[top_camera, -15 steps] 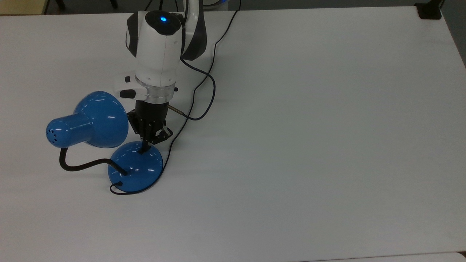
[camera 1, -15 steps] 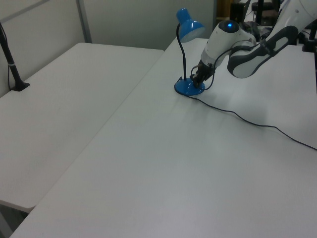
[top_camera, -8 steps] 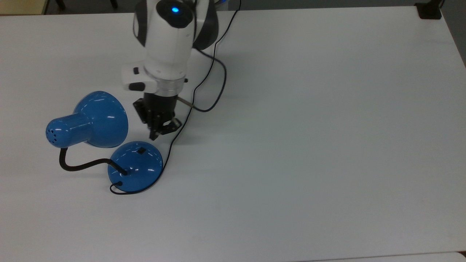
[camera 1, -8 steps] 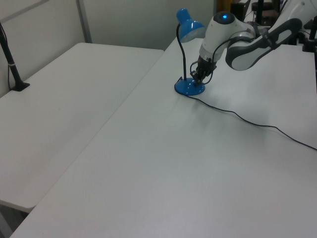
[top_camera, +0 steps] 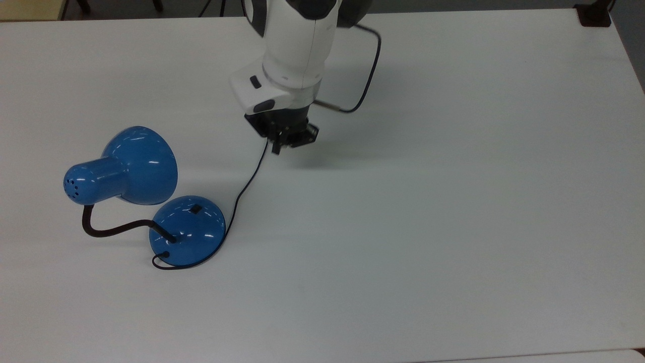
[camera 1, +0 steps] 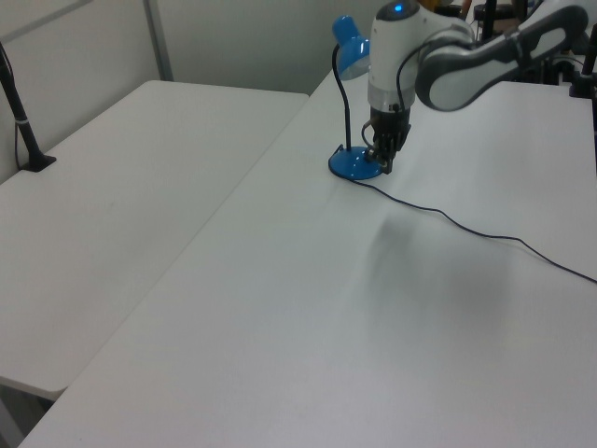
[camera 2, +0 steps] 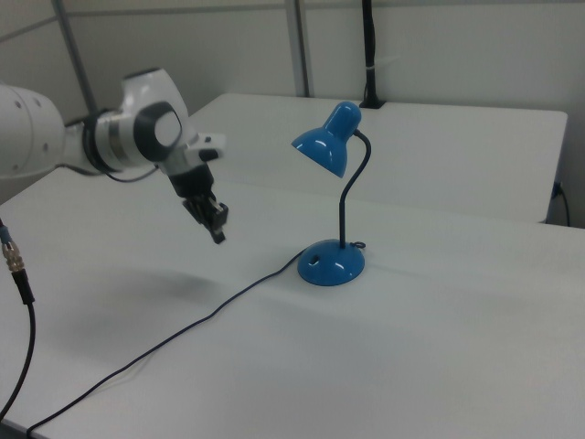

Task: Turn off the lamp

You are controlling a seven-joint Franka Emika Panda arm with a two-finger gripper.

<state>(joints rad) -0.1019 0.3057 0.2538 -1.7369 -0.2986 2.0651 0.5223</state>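
Lamp (top_camera: 187, 231) switch (top_camera: 195, 208) small, unobstructed.

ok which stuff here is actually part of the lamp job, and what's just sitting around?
Part of the job:
- lamp, with the switch on its base
- gripper, above the table, off the lamp
- lamp cord

Just around:
- white table
- black post at the far table edge in the right view

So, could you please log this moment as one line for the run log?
claw: shut, raised, clear of lamp | lamp: upright on table, switch uncovered | cord: slack on table
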